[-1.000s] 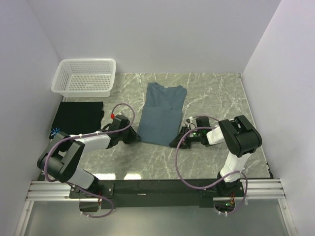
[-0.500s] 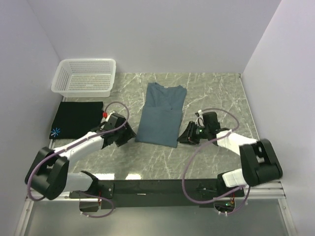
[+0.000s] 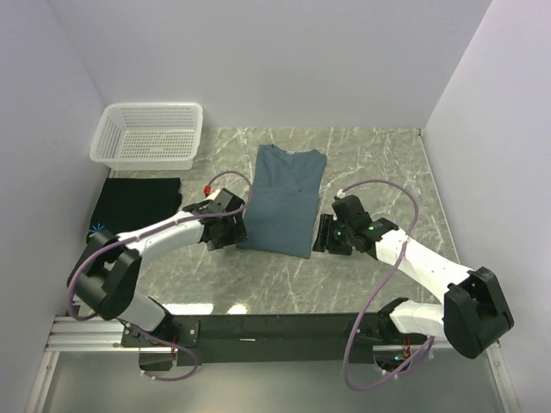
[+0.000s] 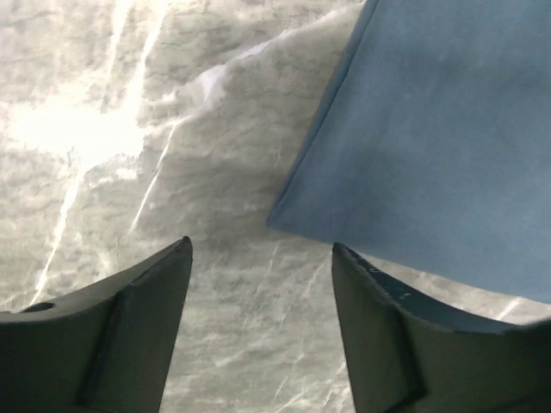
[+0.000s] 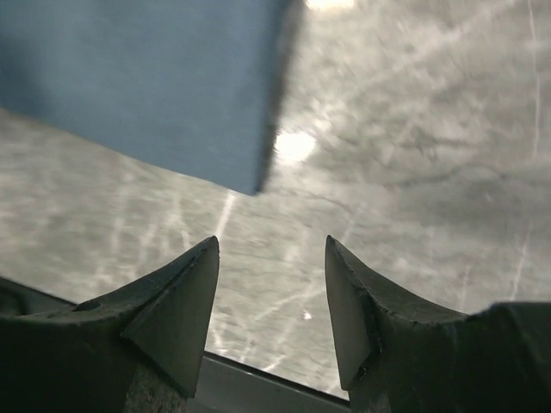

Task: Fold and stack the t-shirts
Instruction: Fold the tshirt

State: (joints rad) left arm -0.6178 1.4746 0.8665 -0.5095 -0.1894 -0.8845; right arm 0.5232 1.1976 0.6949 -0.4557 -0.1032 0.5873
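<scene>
The slate-blue t-shirt lies flat mid-table as a long narrow strip, collar at the far end. My left gripper is open just off its near left corner; in the left wrist view the gripper has only marble between its fingers and the blue cloth lies just ahead. My right gripper is open beside the near right corner; in the right wrist view the gripper is empty, with the cloth corner ahead. The black t-shirt lies folded at the left, its starburst print showing.
A white lattice basket stands at the far left corner, just behind the black shirt. The grey marble table is walled on the left, back and right. The arms' mounting rail runs along the near edge.
Both grippers have opened and let go of the blue shirt's near corners. The left gripper drew off to the left and came back; the right arm's elbow swung out to the right.
</scene>
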